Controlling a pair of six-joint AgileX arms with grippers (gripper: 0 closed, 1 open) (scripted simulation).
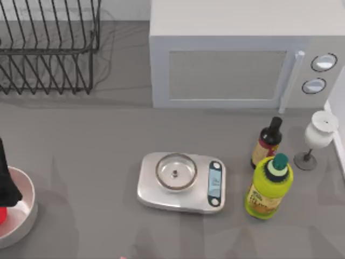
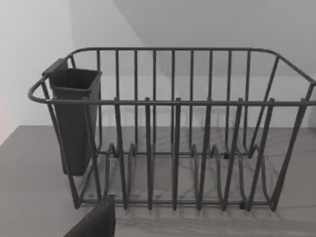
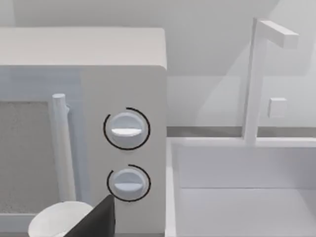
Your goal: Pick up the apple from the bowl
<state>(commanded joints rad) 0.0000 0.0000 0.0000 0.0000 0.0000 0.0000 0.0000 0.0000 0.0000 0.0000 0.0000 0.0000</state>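
Left hand (image 1: 6, 186) well above the bowl (image 1: 24, 216), apple (image 1: 2, 215) further down; grip cannot be told.

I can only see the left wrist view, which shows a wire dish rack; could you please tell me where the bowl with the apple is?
Observer: In the top view, the bowl sits at the table's left edge, towards the front.
Operator: Is the apple in it?
Observer: Yes, a red sliver of the apple shows inside the bowl, cut off by the picture's edge.
Operator: And where is my left gripper?
Observer: The left gripper hangs over the bowl's far side, still well above the apple.
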